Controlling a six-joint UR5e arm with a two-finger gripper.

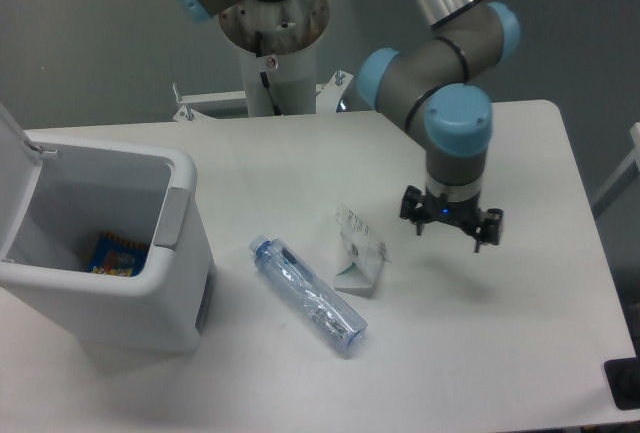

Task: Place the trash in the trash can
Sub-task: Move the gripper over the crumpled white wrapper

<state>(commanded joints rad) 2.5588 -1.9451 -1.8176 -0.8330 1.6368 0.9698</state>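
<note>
A crushed clear plastic bottle (307,294) with a bluish tint lies diagonally on the white table, right of the trash can. A small flattened white carton (359,250) lies just right of the bottle's upper end. The trash can (180,221) stands at the left with its lid flipped up and its mouth open. My gripper (449,223) hovers above the table a short way right of the carton, pointing down, open and holding nothing.
A blue-and-orange snack wrapper (114,256) lies inside the bin. The arm's base column (272,43) stands behind the table's far edge. A dark object (625,381) sits at the table's front right corner.
</note>
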